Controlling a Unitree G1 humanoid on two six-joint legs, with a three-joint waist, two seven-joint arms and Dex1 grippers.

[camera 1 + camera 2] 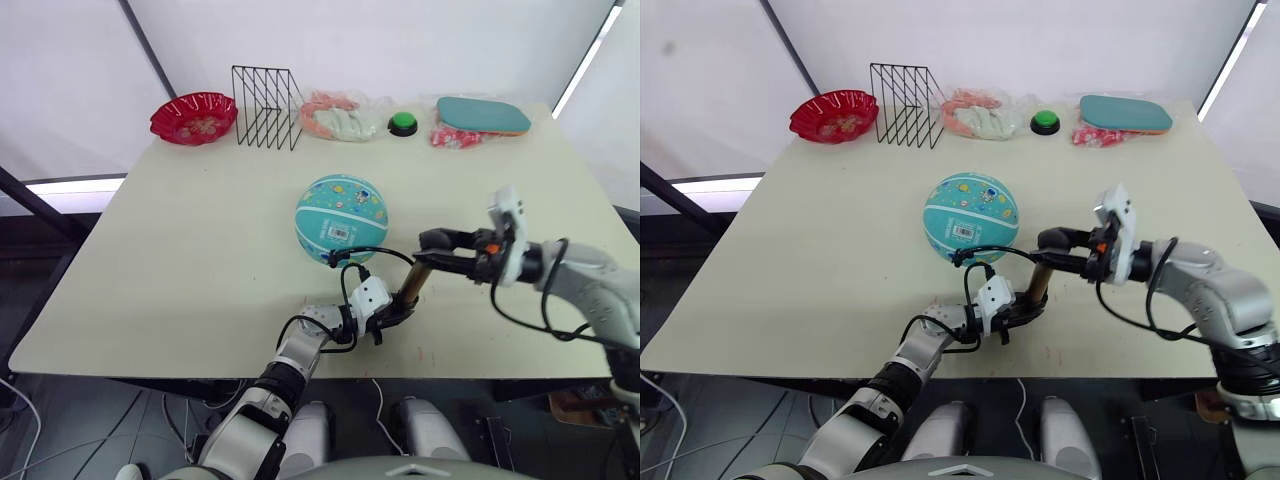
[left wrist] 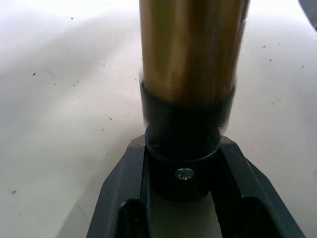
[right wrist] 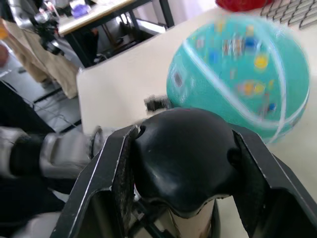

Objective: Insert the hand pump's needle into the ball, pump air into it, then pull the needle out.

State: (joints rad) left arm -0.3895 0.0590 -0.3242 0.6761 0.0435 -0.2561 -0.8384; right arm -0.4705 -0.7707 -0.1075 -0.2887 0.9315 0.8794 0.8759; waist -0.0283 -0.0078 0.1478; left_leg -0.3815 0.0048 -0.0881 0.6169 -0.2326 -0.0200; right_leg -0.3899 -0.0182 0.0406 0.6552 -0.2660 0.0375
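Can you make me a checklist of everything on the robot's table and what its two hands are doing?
Surface: beige table, a few small marks near the front edge.
Job's things: teal ball sits mid-table, sticker facing the robot. Hand pump stands tilted near the front edge; its thin black hose loops toward the ball. Needle: too small to tell.
Clutter: red bowl, black wire rack, pink and white bundle, green button, teal pad along the back edge.
Grippers: left gripper clamps the pump's lower black cap; right gripper clamps its black top knob.
Cables: black wires on both arms.
Surroundings: white curtain behind; furniture past the table's edge in the right wrist view.
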